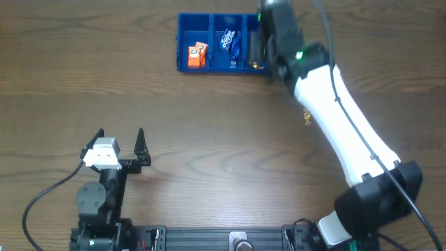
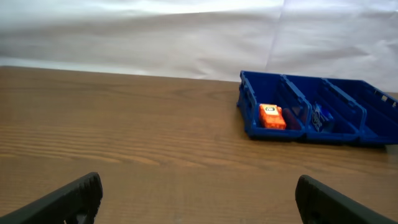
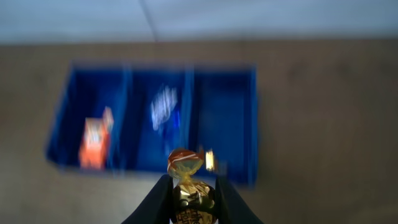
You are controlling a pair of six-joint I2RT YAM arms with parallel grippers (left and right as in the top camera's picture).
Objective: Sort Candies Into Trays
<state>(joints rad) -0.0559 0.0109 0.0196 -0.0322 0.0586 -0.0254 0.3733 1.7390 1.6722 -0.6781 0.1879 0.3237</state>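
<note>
On the wood-grain counter, left jaws sit spread; right jaws pinch a gold-wrapped candy above the blue tray's near wall — released here, it could fall short.

No print can be read; the marks on the orange candy are too small.
</note>
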